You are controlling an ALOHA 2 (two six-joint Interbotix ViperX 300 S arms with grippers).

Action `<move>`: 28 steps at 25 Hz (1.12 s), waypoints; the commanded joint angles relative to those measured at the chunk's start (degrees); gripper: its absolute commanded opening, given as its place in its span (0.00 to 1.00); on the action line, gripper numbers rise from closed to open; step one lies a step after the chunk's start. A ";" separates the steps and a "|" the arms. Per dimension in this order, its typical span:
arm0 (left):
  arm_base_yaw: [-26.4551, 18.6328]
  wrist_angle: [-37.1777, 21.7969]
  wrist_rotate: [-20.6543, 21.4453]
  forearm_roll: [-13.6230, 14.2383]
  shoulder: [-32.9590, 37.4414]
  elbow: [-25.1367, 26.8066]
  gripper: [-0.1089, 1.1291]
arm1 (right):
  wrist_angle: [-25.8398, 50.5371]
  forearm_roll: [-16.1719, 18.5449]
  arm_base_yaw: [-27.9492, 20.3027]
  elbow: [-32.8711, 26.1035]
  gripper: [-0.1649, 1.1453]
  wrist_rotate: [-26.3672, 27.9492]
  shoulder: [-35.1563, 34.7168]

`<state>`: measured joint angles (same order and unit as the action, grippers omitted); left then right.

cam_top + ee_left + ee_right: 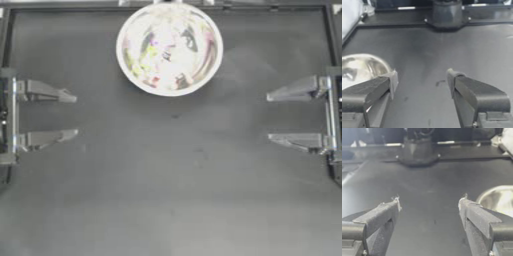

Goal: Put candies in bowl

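The big shiny bowl (169, 48) sits at the far middle of the table. Inside it lie several candies (160, 60): pink, yellow-green and red wrappers show among the reflections, and I cannot pick out each one. No candy lies on the table outside the bowl. My left gripper (75, 115) is drawn back at the left edge, open and empty. My right gripper (268, 116) is drawn back at the right edge, open and empty as well. The bowl's rim (362, 67) shows beside the left jaw in the left wrist view, and the bowl (499, 199) sits beside the right jaw in the right wrist view.
A raised dark frame (167, 6) borders the table at the far side. The opposite arm's base (446, 15) stands across the table in the left wrist view, and the other base (418, 151) in the right wrist view.
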<state>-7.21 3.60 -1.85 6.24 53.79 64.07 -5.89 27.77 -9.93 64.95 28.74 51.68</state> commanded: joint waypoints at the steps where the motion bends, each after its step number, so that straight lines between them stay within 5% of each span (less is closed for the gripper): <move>1: 0.53 0.44 -0.18 -0.35 2.02 0.79 0.82 | -0.35 0.09 0.00 -1.32 0.88 -0.09 -0.26; 28: 1.41 -2.81 -0.09 -1.58 14.24 6.68 0.78 | -0.97 -0.53 -0.09 2.11 0.88 0.09 4.75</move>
<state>-5.80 0.62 -1.93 4.66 68.03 71.37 -6.15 27.25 -9.93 67.59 28.74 56.69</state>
